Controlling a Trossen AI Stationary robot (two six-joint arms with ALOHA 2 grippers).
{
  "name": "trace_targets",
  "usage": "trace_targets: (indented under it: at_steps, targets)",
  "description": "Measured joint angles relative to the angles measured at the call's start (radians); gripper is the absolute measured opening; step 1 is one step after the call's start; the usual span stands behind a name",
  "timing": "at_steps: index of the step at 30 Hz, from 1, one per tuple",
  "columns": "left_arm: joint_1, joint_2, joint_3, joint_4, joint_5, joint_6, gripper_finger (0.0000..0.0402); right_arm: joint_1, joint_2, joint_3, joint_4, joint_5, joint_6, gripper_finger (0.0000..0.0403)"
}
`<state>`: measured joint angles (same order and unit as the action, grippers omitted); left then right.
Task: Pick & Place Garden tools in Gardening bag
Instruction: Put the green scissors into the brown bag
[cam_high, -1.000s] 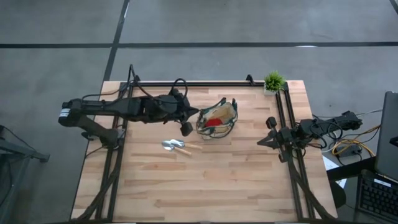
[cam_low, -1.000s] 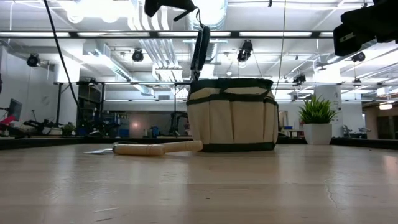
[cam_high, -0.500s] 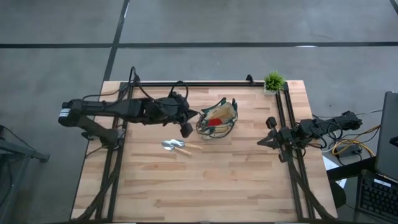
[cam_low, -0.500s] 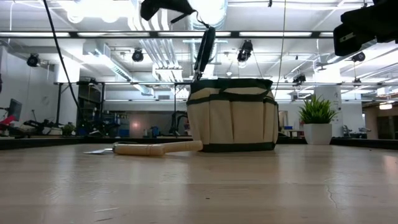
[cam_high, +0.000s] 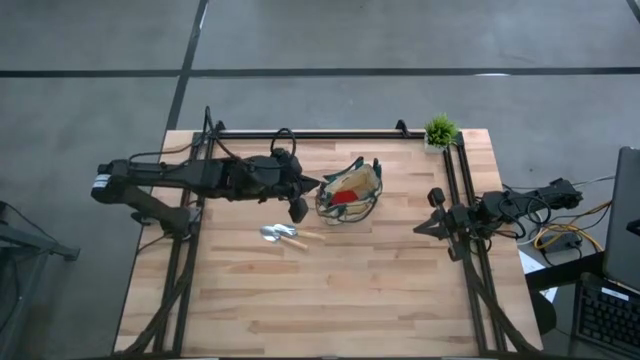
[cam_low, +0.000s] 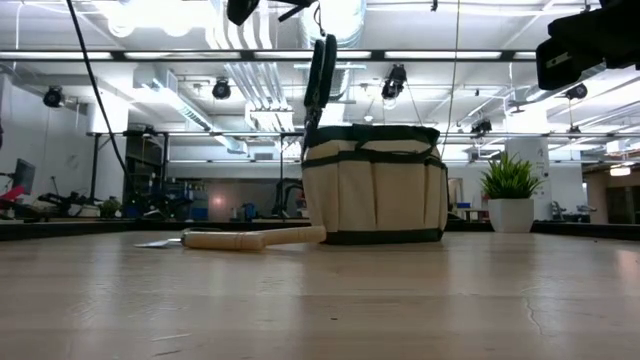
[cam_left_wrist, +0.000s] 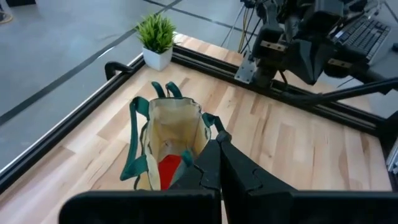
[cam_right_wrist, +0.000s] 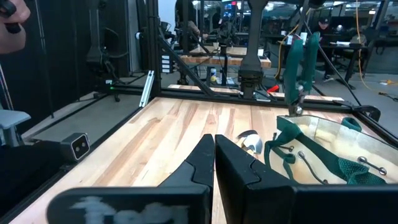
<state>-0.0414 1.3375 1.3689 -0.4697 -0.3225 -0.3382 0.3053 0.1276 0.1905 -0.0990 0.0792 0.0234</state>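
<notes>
The tan gardening bag (cam_high: 350, 193) with green trim stands upright on the table (cam_low: 372, 185), with a red rounded item (cam_left_wrist: 169, 169) inside it. A trowel (cam_high: 285, 236) with a wooden handle lies flat to the bag's near left (cam_low: 240, 238). My left gripper (cam_high: 303, 190) is high over the bag's left rim, shut on dark-green pruning shears (cam_low: 318, 80) that hang below it (cam_right_wrist: 298, 62). My right gripper (cam_high: 418, 230) waits shut at the table's right side, holding nothing. My left gripper holds the pruning shears by their upper end (cam_low: 323, 42); the fingers themselves hide the place of contact in the left wrist view. The shears hang nearly upright below the fingers, clear of the table. Their lower tip (cam_low: 309, 122) is just above the bag's left rim.
A small potted plant (cam_high: 439, 131) stands at the far right corner (cam_low: 510, 195). Black frame rails (cam_high: 320, 133) run along the far edge and both sides of the table. Bare wood lies toward the near edge.
The shears under my left gripper have swung a little, leaning more half a second ago and now hanging closer to upright. The left wrist has rolled slightly. The bag and the trowel have stayed put.
</notes>
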Motion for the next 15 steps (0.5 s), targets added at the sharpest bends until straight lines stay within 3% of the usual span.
trace_targets:
  at_steps: [8, 15]
  targets:
    - [-0.004, -0.001, -0.004, 0.004, -0.009, 0.01, 0.0, 0.0, 0.0, 0.0, 0.0, 0.0, 0.001, 0.0008]
    - [-0.004, -0.001, -0.029, 0.124, 0.034, 0.003, 0.0, 0.0, 0.0, 0.0, 0.0, 0.0, 0.001, 0.0008]
